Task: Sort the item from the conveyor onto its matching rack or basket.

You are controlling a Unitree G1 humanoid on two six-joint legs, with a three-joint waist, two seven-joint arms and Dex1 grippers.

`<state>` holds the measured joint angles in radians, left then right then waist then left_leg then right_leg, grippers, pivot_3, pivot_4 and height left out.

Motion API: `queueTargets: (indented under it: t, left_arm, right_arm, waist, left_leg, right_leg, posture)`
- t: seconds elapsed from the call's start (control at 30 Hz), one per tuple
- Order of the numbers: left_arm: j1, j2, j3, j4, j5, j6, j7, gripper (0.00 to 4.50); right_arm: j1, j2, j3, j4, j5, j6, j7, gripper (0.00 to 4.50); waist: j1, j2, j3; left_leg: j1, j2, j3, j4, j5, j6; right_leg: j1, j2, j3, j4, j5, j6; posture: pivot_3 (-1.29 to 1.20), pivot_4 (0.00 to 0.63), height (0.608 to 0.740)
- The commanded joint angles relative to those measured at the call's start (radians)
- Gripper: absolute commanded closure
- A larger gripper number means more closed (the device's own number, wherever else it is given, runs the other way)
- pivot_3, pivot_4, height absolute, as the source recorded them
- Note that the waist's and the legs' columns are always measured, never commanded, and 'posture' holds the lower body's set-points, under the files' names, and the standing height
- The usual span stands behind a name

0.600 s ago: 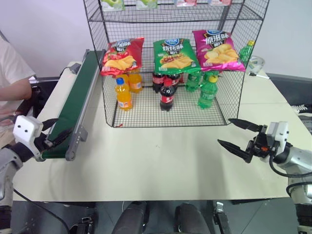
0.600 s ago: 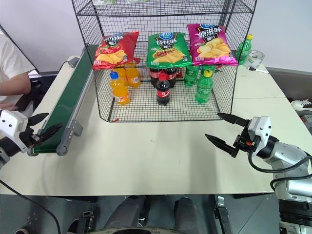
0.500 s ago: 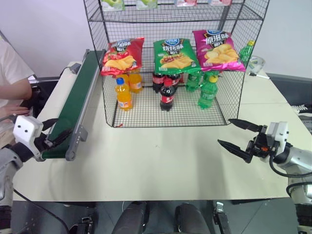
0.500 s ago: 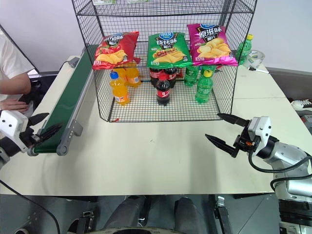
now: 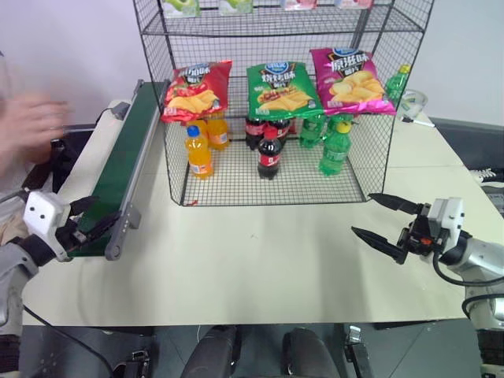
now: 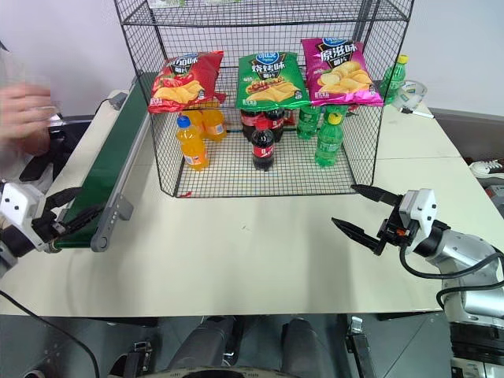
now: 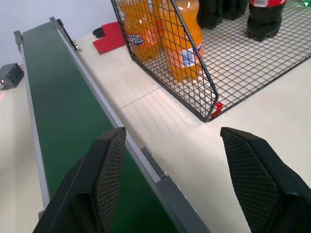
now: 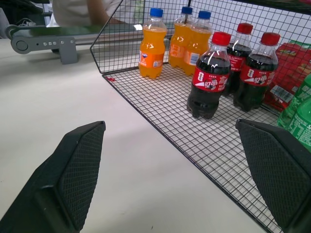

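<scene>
The red crisp bag (image 5: 197, 90) lies on a tier of the wire rack (image 5: 378, 150), at its left end, next to a green bag (image 5: 282, 88) and a magenta bag (image 5: 350, 81). The dark green conveyor (image 5: 118, 157) runs along the rack's left side. My left gripper (image 5: 88, 216) hangs open at the belt's near end, pointing along it, with nothing between its fingers (image 7: 109, 165). My right gripper (image 5: 363, 213) stands open over the table in front of the rack's right corner, aimed at the bottles, and holds nothing.
Orange bottles (image 5: 198, 151), cola bottles (image 5: 270, 153) and green bottles (image 5: 335, 148) stand on the rack's floor. A person's blurred hand (image 5: 31, 126) hovers left of the conveyor. Open tabletop (image 5: 260, 252) lies between my grippers.
The person's hand has lifted from the table's left edge and now moves in the air beside the belt. Both grippers have stayed where they were, open.
</scene>
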<state>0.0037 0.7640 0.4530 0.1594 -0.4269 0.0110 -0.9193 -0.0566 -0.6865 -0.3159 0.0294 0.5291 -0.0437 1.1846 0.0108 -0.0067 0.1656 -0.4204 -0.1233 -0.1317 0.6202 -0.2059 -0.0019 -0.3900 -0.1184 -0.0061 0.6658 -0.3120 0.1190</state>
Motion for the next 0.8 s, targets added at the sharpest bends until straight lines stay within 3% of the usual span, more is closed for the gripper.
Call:
queueTargets:
  t: [0.03, 0.8]
  left_arm:
    - [0.000, -0.002, 0.032, 0.011, 0.008, -0.068, 0.003, 1.27]
    - [0.001, -0.016, 0.016, 0.091, 0.045, -0.208, 0.016, 1.27]
  right_arm:
    - [-0.025, 0.004, 0.003, 0.003, -0.001, -0.027, 0.001, 0.00]
    - [-0.074, 0.003, 0.031, 0.068, -0.021, -0.076, 0.011, 0.00]
  waist:
    - [0.000, 0.000, 0.000]
    - [0.000, 0.000, 0.000]
  left_leg:
    - [0.000, 0.000, 0.000, 0.000, 0.000, 0.000]
    - [0.000, 0.000, 0.000, -0.002, 0.000, 0.000]
  right_leg:
    - [0.000, 0.000, 0.000, 0.000, 0.000, 0.000]
    - [-0.001, 0.000, 0.000, -0.001, 0.000, 0.000]
  posture:
    - [0.00, 0.150, 0.740]
    - [0.00, 0.150, 0.740]
